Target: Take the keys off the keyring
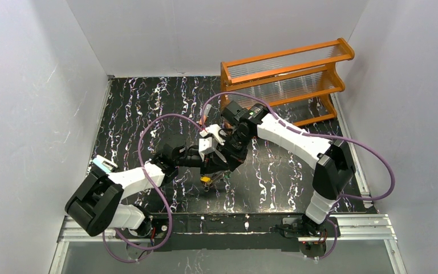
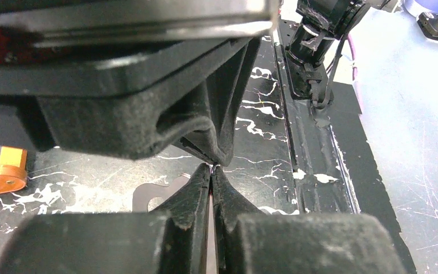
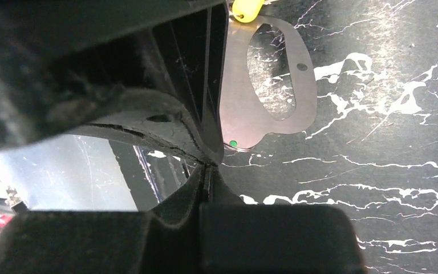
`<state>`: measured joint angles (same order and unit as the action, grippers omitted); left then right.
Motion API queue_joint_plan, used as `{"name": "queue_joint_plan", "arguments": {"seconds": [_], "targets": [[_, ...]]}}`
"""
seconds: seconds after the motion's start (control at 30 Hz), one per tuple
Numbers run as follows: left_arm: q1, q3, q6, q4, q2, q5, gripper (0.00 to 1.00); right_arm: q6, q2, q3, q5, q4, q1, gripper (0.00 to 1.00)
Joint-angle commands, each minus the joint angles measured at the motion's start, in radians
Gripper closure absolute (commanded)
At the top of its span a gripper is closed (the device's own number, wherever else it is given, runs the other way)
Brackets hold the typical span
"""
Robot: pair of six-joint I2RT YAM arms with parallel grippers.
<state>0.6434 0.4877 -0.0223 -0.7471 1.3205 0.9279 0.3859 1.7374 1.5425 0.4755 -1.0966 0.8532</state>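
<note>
The keyring (image 3: 305,97), a flat grey metal oval loop, is low over the black marbled table just beyond both grippers; a bit of it shows in the left wrist view (image 2: 148,197). The yellow-headed key (image 3: 246,8) is at its left end and shows in the top view (image 1: 205,179). A small green spot (image 3: 232,142), probably the green key's head, sits at its right end. My left gripper (image 2: 212,171) is shut on a thin wire at its tips. My right gripper (image 3: 207,174) is shut, tip to tip with the left. They meet mid-table: left (image 1: 219,165), right (image 1: 231,161).
An orange rack (image 1: 285,74) stands at the back right. White walls close in both sides. A metal rail (image 1: 228,225) runs along the near edge. Part of the orange rack shows at the left edge of the left wrist view.
</note>
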Motion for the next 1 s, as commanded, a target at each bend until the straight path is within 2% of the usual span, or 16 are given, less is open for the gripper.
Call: {"name": "queue_joint_plan", "arguments": {"seconds": [0.0,0.17,0.23,0.33,0.43,0.77,0.97], "targets": [[-0.004,0.009,0.015,-0.026,-0.033,-0.012,1.00,0.012,-0.109,-0.053,0.020,0.099,0.007,0.99],[-0.004,-0.037,0.121,-0.098,-0.085,-0.097,1.00,-0.061,-0.275,-0.212,-0.068,0.340,0.004,0.89],[-0.004,-0.068,0.158,-0.138,-0.114,-0.153,1.00,-0.091,-0.371,-0.311,-0.105,0.473,0.000,0.81],[-0.004,-0.115,0.218,-0.195,-0.162,-0.271,1.00,-0.127,-0.538,-0.505,-0.141,0.739,-0.001,0.63],[-0.004,-0.154,0.288,-0.255,-0.193,-0.336,1.00,-0.147,-0.662,-0.665,-0.180,0.912,-0.002,0.57],[-0.002,-0.301,0.487,-0.643,-0.168,-0.433,1.00,-0.230,-0.805,-0.992,-0.156,1.381,-0.002,0.61],[-0.002,-0.310,0.491,-0.710,-0.147,-0.397,1.00,-0.210,-0.785,-1.066,-0.131,1.514,-0.005,0.61]]}}
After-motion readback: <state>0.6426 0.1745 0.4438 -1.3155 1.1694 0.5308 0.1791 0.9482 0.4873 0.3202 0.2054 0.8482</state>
